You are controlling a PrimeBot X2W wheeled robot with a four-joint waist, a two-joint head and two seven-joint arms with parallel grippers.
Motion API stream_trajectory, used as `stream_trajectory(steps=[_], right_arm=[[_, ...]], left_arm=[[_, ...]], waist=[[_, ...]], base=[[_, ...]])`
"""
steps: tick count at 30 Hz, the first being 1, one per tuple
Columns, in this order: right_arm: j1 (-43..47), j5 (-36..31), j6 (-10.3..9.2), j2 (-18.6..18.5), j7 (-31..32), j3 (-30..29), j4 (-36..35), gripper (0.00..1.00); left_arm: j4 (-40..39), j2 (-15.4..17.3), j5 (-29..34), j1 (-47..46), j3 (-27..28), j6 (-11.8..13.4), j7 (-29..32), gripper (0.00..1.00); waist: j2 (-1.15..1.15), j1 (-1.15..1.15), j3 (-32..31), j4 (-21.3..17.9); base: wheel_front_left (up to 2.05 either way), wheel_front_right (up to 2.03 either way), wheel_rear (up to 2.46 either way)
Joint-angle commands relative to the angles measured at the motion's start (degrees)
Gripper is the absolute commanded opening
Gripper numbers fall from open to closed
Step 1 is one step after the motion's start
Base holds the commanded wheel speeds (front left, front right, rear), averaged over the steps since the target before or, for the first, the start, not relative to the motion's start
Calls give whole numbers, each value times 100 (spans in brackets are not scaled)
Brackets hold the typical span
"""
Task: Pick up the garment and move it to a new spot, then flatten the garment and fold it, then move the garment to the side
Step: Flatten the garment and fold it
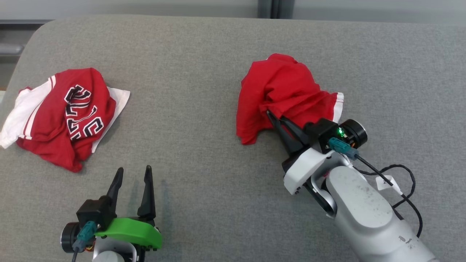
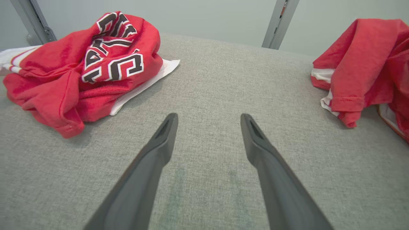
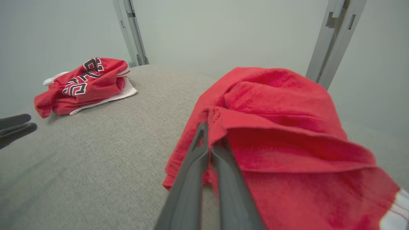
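A crumpled plain red garment (image 1: 284,87) with a white-striped hem lies bunched on the right of the grey padded surface (image 1: 196,109). My right gripper (image 1: 270,113) is shut on a fold at its near edge. In the right wrist view the two dark fingers (image 3: 195,166) pinch a stitched red hem of the garment (image 3: 281,127). My left gripper (image 1: 134,170) stands open low on the left, over bare fabric and apart from any cloth. The left wrist view has that gripper (image 2: 209,118) open, with the garment (image 2: 367,57) at far right.
A second crumpled garment (image 1: 62,112), red and white with black lettering, lies at the far left (image 2: 64,76) (image 3: 83,86). A black cable (image 1: 404,182) loops off the right wrist. Metal posts (image 3: 131,32) stand behind the surface's far edge.
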Motion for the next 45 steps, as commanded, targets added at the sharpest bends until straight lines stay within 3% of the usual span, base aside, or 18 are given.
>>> stream_trajectory(steps=[1,10,18,23,29,30,31,32,37,45], right_arm=[[-92,152,-8,-23,-2,101,-108,0],[-704,1884,-8,-26,-3,1365,-1560,0],[-1333,3121,-7,-27,-1,407,-2871,0],[-1227,2655,-7,-29,-1,-478,-2282,0],[-645,1032,-7,-26,-2,-1533,-545,0],[-535,711,-7,-26,-2,-1667,-280,25],[-413,450,-7,-29,-2,-1967,-7,73],[-298,186,-8,-37,-2,-2189,220,100],[247,-893,-7,-15,-6,-3157,672,100],[838,-852,-7,-23,-5,-3276,123,100]], left_arm=[[14,9,-57,-67,23,-17,-4,100],[143,9,91,175,-2,-17,-4,100],[259,9,162,320,-64,-17,-4,100],[271,9,119,361,22,-17,-4,100],[213,9,73,218,44,-17,-4,100],[203,9,69,194,35,-17,-4,100],[192,8,69,174,19,-17,-4,100],[190,9,79,164,3,-17,-4,100],[150,9,110,98,-84,-17,-4,100],[-46,8,-95,98,-555,-17,-4,100]], waist=[[0,0,5,22],[0,0,-366,-42],[0,0,-596,-58],[0,0,-586,-165],[0,0,-397,-255],[0,0,-371,-268],[0,0,-345,-280],[0,0,-330,-288],[0,0,-307,-385],[0,0,-434,-633]], base=[[0,0,0],[0,0,0],[0,0,0],[0,0,0],[0,0,0],[0,0,0],[0,0,0],[0,0,0],[0,0,0],[0,0,0]])
